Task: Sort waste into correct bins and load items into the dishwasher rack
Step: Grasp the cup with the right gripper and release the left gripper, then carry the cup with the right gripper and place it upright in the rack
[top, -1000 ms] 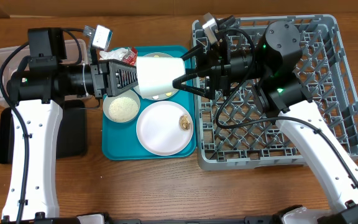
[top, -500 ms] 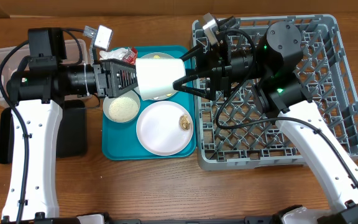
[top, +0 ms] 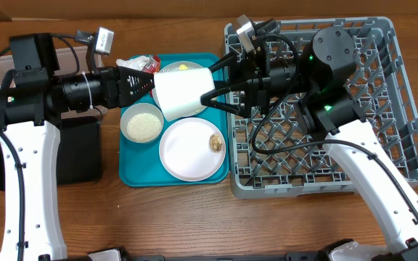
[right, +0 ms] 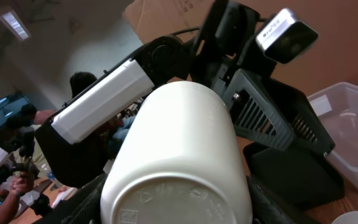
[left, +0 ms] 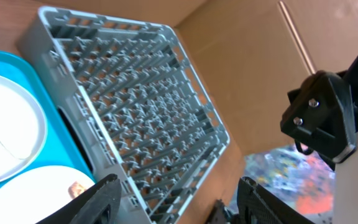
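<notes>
Small white cup [top: 182, 93] on its side in air over teal tray [top: 133, 177] — right gripper [top: 206, 83] fingers clamped on it; left gripper [left: 179, 199] fingers apart, empty, just beside cup. Risk: smooth wall slips, cup drops onto white plate [top: 187, 152]; left fingers may nudge it loose.

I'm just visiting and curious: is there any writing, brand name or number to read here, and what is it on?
No text is legible anywhere.
Underside of the white cup: raised marks, too blurred to read.
Red snack wrapper: print too small to read.
Cardboard behind the arms: faint print, unreadable.
</notes>
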You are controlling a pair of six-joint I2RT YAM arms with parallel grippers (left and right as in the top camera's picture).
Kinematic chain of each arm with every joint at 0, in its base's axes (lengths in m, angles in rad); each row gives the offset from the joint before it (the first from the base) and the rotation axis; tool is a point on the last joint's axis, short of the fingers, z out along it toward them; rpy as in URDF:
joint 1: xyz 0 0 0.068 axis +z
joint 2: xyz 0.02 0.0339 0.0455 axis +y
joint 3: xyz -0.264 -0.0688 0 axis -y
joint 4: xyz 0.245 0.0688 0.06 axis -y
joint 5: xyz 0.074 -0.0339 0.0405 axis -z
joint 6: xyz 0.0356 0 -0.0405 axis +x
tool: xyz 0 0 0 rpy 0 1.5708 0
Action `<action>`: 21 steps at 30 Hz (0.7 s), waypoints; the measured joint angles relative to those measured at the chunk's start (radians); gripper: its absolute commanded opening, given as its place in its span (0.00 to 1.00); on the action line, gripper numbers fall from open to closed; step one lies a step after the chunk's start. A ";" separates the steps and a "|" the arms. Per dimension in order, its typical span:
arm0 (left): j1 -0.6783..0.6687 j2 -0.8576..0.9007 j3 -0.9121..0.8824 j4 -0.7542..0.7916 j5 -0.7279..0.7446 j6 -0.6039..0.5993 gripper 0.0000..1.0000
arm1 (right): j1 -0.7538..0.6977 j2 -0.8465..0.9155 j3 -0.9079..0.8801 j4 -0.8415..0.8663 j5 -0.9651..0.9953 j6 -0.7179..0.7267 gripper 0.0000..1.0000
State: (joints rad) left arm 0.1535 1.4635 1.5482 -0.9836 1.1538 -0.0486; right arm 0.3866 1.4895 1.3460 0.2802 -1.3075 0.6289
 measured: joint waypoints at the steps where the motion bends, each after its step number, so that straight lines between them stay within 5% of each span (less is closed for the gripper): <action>1: 0.004 -0.004 0.010 -0.002 -0.011 -0.003 0.64 | -0.002 0.000 0.000 -0.004 0.003 0.000 0.51; 10: 0.013 -0.158 0.153 -0.157 -0.344 -0.008 0.65 | -0.079 -0.002 0.000 -0.090 0.113 -0.009 0.51; 21: 0.013 -0.233 0.166 -0.223 -0.620 -0.008 0.67 | -0.197 -0.005 0.014 -0.717 0.778 -0.275 0.51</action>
State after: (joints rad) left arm 0.1661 1.2304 1.7138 -1.2064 0.5343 -0.0566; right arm 0.1894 1.4845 1.3605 -0.4366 -0.5293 0.3542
